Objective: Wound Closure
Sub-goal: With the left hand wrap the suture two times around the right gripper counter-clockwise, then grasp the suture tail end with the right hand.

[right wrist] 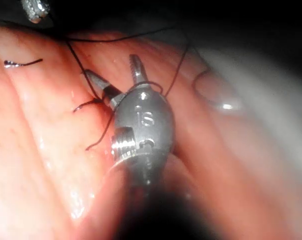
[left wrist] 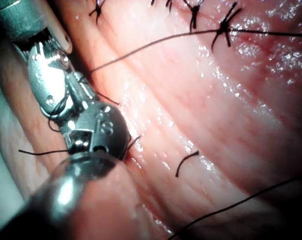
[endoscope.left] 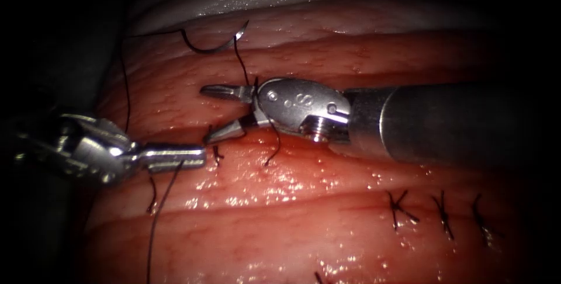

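right end effector [endoscope.left: 213, 114] open, left end effector [endoscope.left: 196, 156] gripping thread [endoscope.left: 158, 220] — needle [endoscope.left: 213, 43] loose

Endoscope: above and in front of the tissue [endoscope.left: 304, 202].
Wrist views: very close.
Shared: right tool [endoscope.left: 219, 111].

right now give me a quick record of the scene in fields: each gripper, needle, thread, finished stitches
left gripper: shut on the thread, left of the open stitch site
right gripper: open, holding nothing, thread draped over its wrist
needle: lying free on top of the tissue, held by neither gripper, not in the tissue
thread: runs from the left gripper down across the tissue; another strand leads up to the needle
finished stitches: three knots in a row to the right
cut ends: short tails near the right gripper
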You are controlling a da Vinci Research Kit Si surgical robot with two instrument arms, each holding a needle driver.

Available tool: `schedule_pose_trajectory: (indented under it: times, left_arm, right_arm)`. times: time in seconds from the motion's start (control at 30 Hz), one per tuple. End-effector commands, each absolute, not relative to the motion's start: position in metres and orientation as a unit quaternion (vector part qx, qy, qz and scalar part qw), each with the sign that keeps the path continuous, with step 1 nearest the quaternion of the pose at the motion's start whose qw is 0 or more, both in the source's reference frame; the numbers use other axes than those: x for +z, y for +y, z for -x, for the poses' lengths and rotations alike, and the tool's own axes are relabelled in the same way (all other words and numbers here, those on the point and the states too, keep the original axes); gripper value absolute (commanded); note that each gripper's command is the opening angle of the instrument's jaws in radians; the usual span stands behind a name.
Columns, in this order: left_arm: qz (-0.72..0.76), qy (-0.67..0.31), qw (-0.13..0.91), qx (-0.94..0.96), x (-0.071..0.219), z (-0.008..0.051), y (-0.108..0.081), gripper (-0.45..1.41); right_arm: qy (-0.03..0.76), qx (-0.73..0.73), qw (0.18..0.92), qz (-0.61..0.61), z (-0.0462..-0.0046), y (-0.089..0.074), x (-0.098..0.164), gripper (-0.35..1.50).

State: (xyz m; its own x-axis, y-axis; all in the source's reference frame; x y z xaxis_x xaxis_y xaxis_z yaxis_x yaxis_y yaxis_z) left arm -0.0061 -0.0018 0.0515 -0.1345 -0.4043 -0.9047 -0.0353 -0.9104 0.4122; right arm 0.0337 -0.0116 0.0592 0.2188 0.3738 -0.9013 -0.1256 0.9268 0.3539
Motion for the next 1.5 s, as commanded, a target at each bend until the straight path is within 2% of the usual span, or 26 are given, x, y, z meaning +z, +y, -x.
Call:
schedule_pose_trajectory:
  times: [0.03,0.3,0.33,0.43,0.53,0.6,0.63,0.67,0.83,0.9,1.0,1.03,1.2,1.27,1.37,1.47,1.5]
  left_arm:
    - [-0.647,-0.168,0.124,-0.733,0.052,0.0068,-0.001,-0.45]
    - [-0.658,-0.164,0.124,-0.725,0.056,0.0076,0.003,-0.45]
    - [-0.659,-0.160,0.128,-0.724,0.057,0.0077,0.004,-0.45]
    - [-0.660,-0.157,0.128,-0.723,0.059,0.0078,0.004,-0.45]
    - [-0.658,-0.146,0.118,-0.730,0.062,0.0073,0.005,-0.45]
    - [-0.654,-0.136,0.113,-0.735,0.064,0.0068,0.005,-0.45]
    - [-0.654,-0.136,0.113,-0.735,0.064,0.0068,0.005,-0.45]
    - [-0.651,-0.126,0.110,-0.740,0.066,0.0064,0.005,-0.45]
    - [-0.648,-0.110,0.106,-0.747,0.069,0.0055,0.003,-0.45]
    - [-0.646,-0.106,0.106,-0.748,0.069,0.0054,0.003,-0.45]
    - [-0.645,-0.104,0.104,-0.750,0.069,0.0055,0.002,-0.45]
    - [-0.643,-0.102,0.102,-0.752,0.069,0.0056,0.001,-0.45]
    - [-0.640,-0.095,0.102,-0.756,0.068,0.0063,-0.001,-0.45]
    - [-0.637,-0.093,0.106,-0.757,0.068,0.0077,-0.003,-0.45]
    - [-0.639,-0.090,0.107,-0.757,0.067,0.0094,-0.003,-0.45]
    - [-0.639,-0.081,0.111,-0.757,0.067,0.0104,-0.003,-0.45]
    - [-0.639,-0.078,0.110,-0.757,0.067,0.0108,-0.002,-0.45]
  right_arm:
    - [0.603,0.154,0.775,-0.108,-0.0341,-0.012,0.060,1.21]
    - [0.612,0.143,0.756,-0.183,-0.0343,-0.014,0.061,1.13]
    - [0.619,0.138,0.746,-0.205,-0.0344,-0.015,0.061,0.99]
    - [0.623,0.139,0.738,-0.219,-0.0344,-0.015,0.061,0.94]
    - [0.660,0.168,0.690,-0.246,-0.0336,-0.015,0.061,0.89]
    - [0.688,0.196,0.647,-0.263,-0.0328,-0.015,0.061,0.66]
    - [0.688,0.196,0.647,-0.263,-0.0328,-0.015,0.061,0.66]
    - [0.716,0.219,0.607,-0.268,-0.0318,-0.015,0.061,0.14]
    - [0.764,0.286,0.512,-0.269,-0.0301,-0.014,0.061,0.24]
    - [0.768,0.308,0.501,-0.255,-0.0300,-0.014,0.062,0.39]
    - [0.775,0.326,0.478,-0.254,-0.0299,-0.014,0.062,0.42]
    - [0.780,0.347,0.461,-0.243,-0.0299,-0.014,0.062,0.52]
    - [0.751,0.412,0.479,-0.190,-0.0300,-0.014,0.062,0.69]
    - [0.729,0.450,0.498,-0.135,-0.0300,-0.013,0.062,0.86]
    - [0.695,0.470,0.539,-0.069,-0.0300,-0.013,0.062,0.84]
    - [0.670,0.478,0.568,-0.022,-0.0299,-0.013,0.061,0.73]
    - [0.649,0.493,0.579,0.009,-0.0298,-0.013,0.061,0.57]
